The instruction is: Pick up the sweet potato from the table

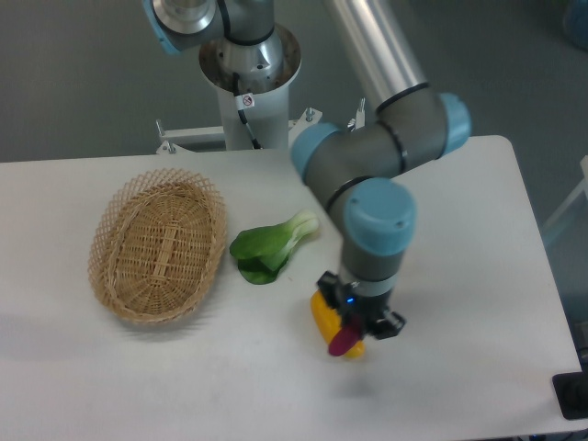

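Sweet potato gripped in closed claw, held over yellow vegetable, above white counter

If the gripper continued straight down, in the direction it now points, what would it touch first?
Probably the fat yellow oblong vegetable. The gripper points downward, shut on the slim magenta sweet potato, which overlaps the yellow one in this view. Depth is unclear from one camera, so it might instead reach the white table just beside it.
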You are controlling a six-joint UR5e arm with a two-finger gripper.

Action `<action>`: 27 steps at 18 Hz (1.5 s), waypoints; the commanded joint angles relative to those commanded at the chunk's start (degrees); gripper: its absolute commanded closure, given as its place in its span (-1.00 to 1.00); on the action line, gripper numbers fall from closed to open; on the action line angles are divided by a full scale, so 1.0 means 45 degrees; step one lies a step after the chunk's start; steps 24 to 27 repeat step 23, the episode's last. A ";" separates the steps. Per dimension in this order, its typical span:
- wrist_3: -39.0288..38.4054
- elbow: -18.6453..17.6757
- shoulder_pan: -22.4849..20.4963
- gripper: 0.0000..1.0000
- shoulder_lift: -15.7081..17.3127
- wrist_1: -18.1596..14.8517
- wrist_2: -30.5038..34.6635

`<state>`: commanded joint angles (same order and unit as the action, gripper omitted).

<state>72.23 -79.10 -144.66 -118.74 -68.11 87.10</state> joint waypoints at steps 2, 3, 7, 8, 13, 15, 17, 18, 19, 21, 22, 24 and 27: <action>0.0276 0.0000 -0.0410 0.52 0.0079 -0.0041 0.0097; 0.0470 0.0000 -0.0548 0.52 0.0059 -0.0002 0.0117; 0.2050 -0.0039 -0.1270 0.50 0.0040 0.0057 0.0137; 0.2247 -0.0039 -0.1407 0.49 0.0040 0.0076 0.0118; 0.2913 0.0019 -0.1682 0.49 -0.0116 0.0194 0.0603; 0.3302 0.0039 -0.1682 0.49 -0.0136 0.0136 0.0937; 0.3790 0.0117 -0.1701 0.49 -0.0136 0.0096 0.0918; 0.3812 0.0098 -0.1701 0.49 -0.0136 0.0096 0.0938; 0.3792 0.0040 -0.1701 0.49 -0.0136 0.0115 0.0957; 0.3792 -0.0020 -0.1682 0.49 -0.0136 0.0135 0.0957; 0.3792 -0.0039 -0.1682 0.49 -0.0136 0.0135 0.0977; 0.3734 -0.0058 -0.1682 0.49 -0.0136 0.0135 0.0977; 0.3734 -0.0058 -0.1682 0.49 -0.0136 0.0135 0.0977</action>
